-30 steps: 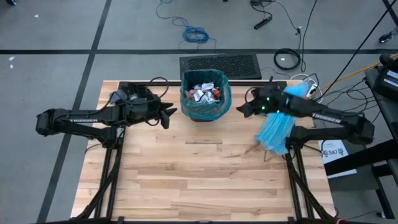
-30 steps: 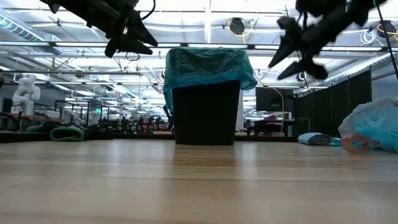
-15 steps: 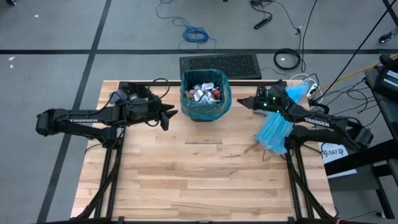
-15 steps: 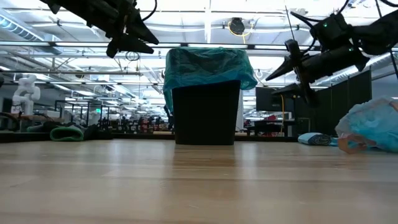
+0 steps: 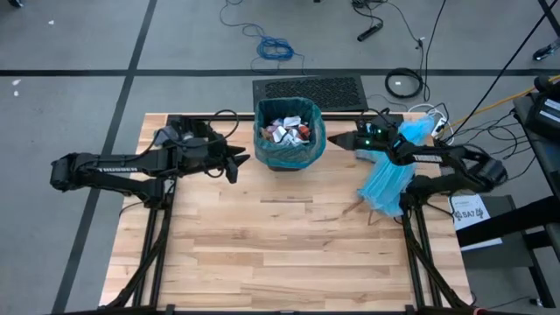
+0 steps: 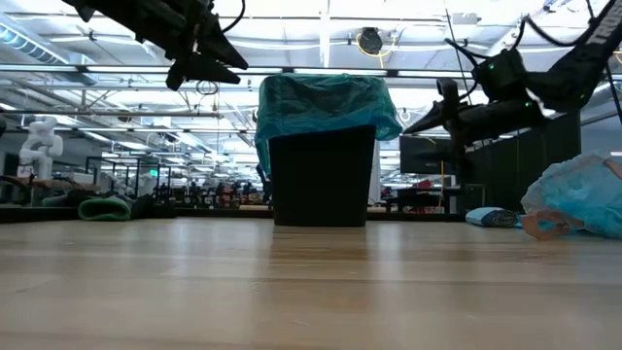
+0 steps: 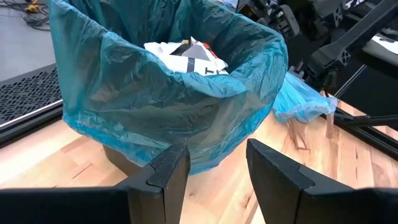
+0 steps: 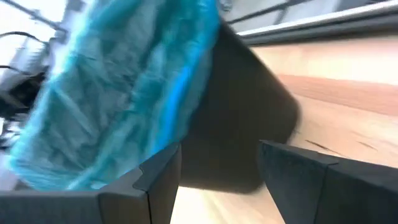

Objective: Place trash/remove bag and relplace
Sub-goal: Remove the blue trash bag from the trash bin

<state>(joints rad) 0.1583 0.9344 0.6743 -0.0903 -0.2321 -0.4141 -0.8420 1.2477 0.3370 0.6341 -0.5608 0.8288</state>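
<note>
Swinging in from beside the pale blue bag, the right end effector now points straight at the bin, closer to its rim than a second ago, while the left end effector has not shifted. Both stand with their fingers parted and hold nothing: the right wrist view shows a clear gap between its two fingers, and the left wrist view shows the same.

Taking the bin as landmark, the right end effector hovers just off its right side well below rim height, and the left end effector hovers just off its left side, slightly above the rim in the low view. Neither touches the bag.

The bag lines the bin, its teal collar folded down over the upper walls, and the trash lies heaped inside it, near the top. This liner looks thin, soft and crinkly, probably slippery, and light even when filled with paper wads. My judgement is that the folded collar on each side is the best place to pinch, since the film bunches there and a grip lower down would meet the stiff bin wall.

Beyond the bin's right side, a paler sky-blue bag rests on the bench.
</note>
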